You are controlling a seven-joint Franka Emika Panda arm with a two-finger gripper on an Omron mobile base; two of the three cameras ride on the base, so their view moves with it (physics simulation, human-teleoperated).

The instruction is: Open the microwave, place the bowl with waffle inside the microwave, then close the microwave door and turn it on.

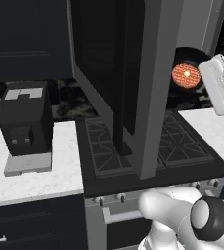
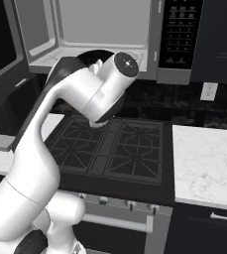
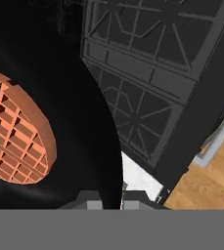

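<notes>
The microwave [image 2: 100,30] hangs above the stove with its cavity open and its button panel [image 2: 177,34] on the right. The microwave door [image 1: 133,73] is swung far out toward me, with its dark bar handle [image 1: 118,124] near the free edge. The black bowl [image 1: 195,54] is held up in the air, tilted, with the waffle [image 1: 186,75] inside it. In the right base view the bowl [image 2: 92,55] shows at the cavity's mouth, partly behind my arm. My gripper [image 3: 111,199] is shut on the bowl [image 3: 84,122] at its rim, and the waffle [image 3: 15,132] lies to the left.
A gas stove [image 2: 115,144] lies below the gripper. A black coffee machine [image 1: 25,122] stands on the white counter [image 1: 35,171] to the left. Another white counter [image 2: 204,163] lies to the right of the stove. The open door stands between the coffee machine and the bowl.
</notes>
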